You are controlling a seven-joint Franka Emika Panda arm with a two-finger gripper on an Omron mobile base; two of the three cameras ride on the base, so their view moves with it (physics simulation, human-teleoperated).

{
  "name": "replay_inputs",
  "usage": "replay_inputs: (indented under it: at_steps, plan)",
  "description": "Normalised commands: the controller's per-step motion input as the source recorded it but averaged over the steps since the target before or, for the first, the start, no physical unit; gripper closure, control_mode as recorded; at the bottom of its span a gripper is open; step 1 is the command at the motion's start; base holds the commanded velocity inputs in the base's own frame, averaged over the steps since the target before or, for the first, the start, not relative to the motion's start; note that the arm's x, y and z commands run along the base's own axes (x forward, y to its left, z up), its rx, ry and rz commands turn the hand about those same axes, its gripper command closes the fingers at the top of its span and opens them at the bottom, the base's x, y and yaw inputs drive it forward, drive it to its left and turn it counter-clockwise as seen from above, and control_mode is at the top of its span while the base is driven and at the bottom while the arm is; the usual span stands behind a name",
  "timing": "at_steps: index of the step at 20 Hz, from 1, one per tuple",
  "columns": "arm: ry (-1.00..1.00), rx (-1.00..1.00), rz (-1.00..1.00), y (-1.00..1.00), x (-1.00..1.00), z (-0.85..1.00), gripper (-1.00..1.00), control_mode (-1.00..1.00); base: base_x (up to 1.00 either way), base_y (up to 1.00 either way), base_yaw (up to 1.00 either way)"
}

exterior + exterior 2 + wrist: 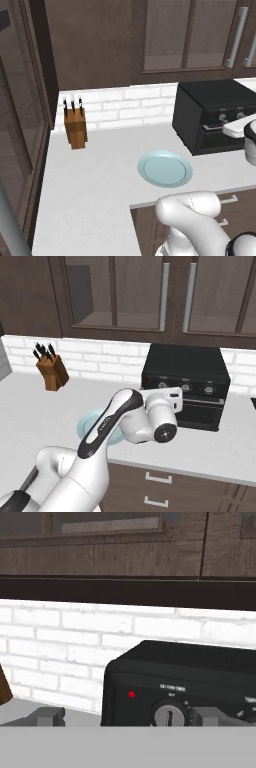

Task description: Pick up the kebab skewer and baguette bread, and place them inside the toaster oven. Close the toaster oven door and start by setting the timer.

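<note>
The gripper (132, 716) sits right in front of the toaster oven's (185, 386) knob panel, its two grey fingertips (49, 716) spread wide apart and level, holding nothing. Between them, in the hand view, lies the leftmost silver knob (169, 714), with the right fingertip just beside it; whether it touches the knob cannot be told. A small red light (131, 694) glows on the panel to the knob's left.

The toaster oven is a boxy matte-black unit standing on the pale counter (95, 190) against the white brick backsplash (100, 358). A row of small knobs runs along its top panel, and the toaster oven door (201, 411) below them stands upright and closed, dark and flush with the front.

Left of the oven a pale blue plate (165, 168) lies flat near the counter's front edge, with bare counter around it. Further left, well apart, a wooden knife block (75, 125) stands by the backsplash. Dark glass-fronted wall cabinets (150, 291) hang above the oven, leaving a gap over its top.
</note>
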Motion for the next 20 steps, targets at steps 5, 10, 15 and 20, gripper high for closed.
replay_inputs:
  at_steps: [5,10,15,20]
  plan:
    - [-0.01,0.01,0.0,-0.08,0.01,0.0,-1.0,-1.0,0.0,0.0,0.0]
    - [-0.09,0.02,-0.02,0.0,0.02,0.0,-1.0,-1.0,0.0,0.0,0.0]
    - [-0.06,0.01,-0.04,0.0,0.12,-0.01,-1.0,-1.0,0.0,0.0,0.0]
    - [-0.01,0.01,-0.02,0.0,0.27,-0.03,-1.0,-1.0,0.0,0.0,0.0]
